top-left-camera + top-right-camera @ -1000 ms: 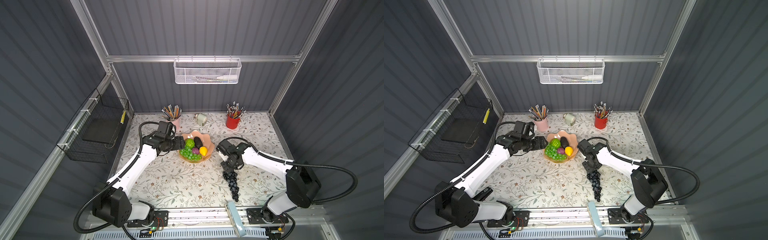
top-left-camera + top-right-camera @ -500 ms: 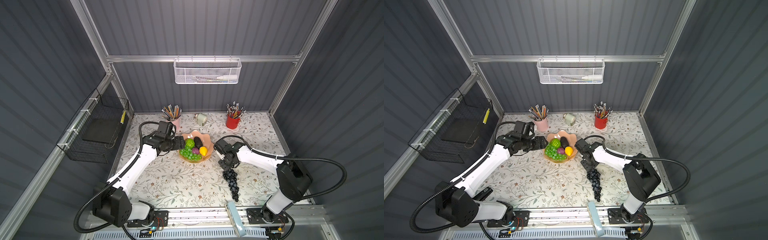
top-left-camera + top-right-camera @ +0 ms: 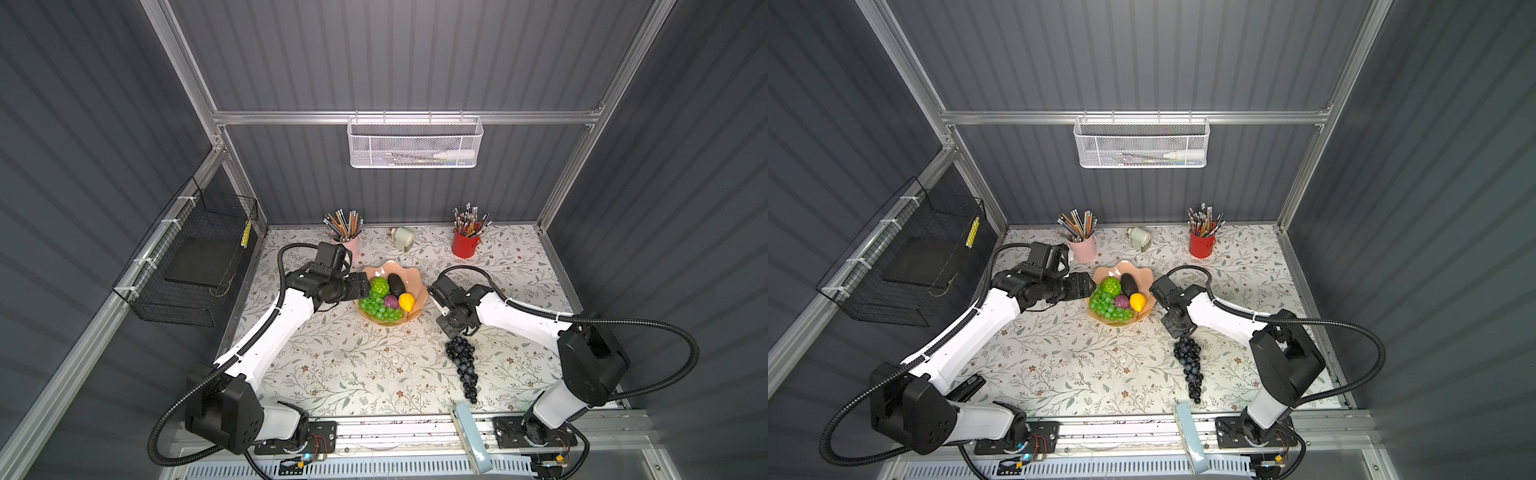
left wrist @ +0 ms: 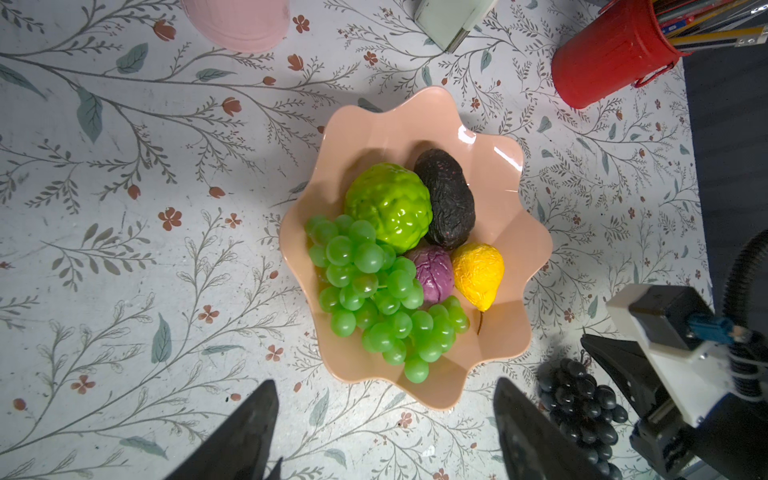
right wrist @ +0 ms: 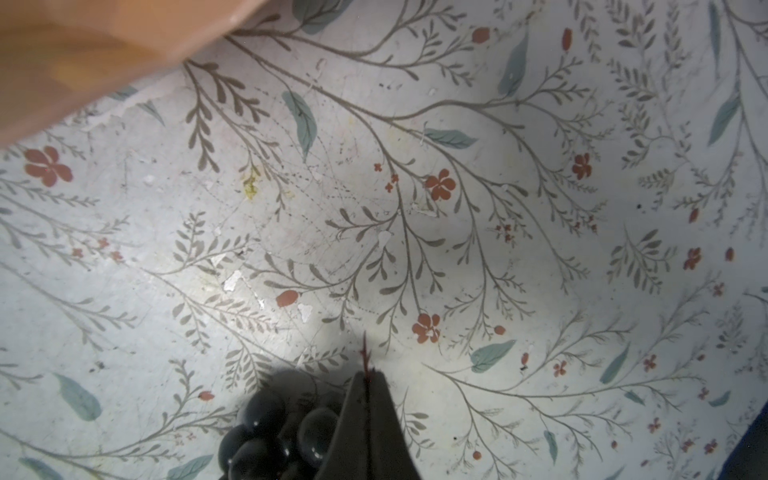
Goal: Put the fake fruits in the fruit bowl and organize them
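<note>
Blue-black grape bunch (image 3: 459,357), on the table (image 3: 353,365) beside the fruit bowl (image 3: 409,274), is newly pinched by its stem as my right gripper (image 5: 368,386) clamps shut, readying the last loose fruit for lifting; my left gripper (image 4: 386,388) gapes empty.

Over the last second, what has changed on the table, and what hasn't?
The right tool closed its jaws on the stem of the dark grape bunch, while its arm shifted slightly. The bunch still lies on the table, not lifted. The left tool stays open beside the fruit bowl, and the five fruits inside have not moved.
</note>
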### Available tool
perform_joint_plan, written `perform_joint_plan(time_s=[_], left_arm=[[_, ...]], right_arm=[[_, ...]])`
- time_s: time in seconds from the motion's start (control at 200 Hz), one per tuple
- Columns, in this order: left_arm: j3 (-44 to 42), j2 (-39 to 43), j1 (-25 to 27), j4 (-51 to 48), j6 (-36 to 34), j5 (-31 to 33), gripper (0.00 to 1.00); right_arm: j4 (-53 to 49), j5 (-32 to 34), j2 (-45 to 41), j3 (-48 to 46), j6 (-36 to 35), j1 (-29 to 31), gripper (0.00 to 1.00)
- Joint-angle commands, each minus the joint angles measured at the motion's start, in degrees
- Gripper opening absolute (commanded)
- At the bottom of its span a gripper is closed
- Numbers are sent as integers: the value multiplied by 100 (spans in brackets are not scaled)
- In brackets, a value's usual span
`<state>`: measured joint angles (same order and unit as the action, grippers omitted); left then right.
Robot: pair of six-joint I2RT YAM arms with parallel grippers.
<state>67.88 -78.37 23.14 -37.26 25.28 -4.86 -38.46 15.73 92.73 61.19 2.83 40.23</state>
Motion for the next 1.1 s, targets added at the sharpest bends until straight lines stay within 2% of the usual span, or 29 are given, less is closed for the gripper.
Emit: perform_joint_plan(time_s=[0.0,0.285,0.56,0.835,1.096], left_arm=[[85,-8,-46,-104,28,25,82],[217,32,-46,-216,21,117,82],[318,76,-46,-315,21,161,82],[323,173,-46,-494,-23,306,82],[284,102,-46,-467,12,284,82]], right_arm=[[19,187,-250,-63,45,-56,0],[-144,-29,-894,79,267,-80,0],[-727,-192,-1674,809,352,-72,0],[-1250,-210,-1633,2068,29,41,0],[-1375,-511,-1247,3330,-219,106,0]])
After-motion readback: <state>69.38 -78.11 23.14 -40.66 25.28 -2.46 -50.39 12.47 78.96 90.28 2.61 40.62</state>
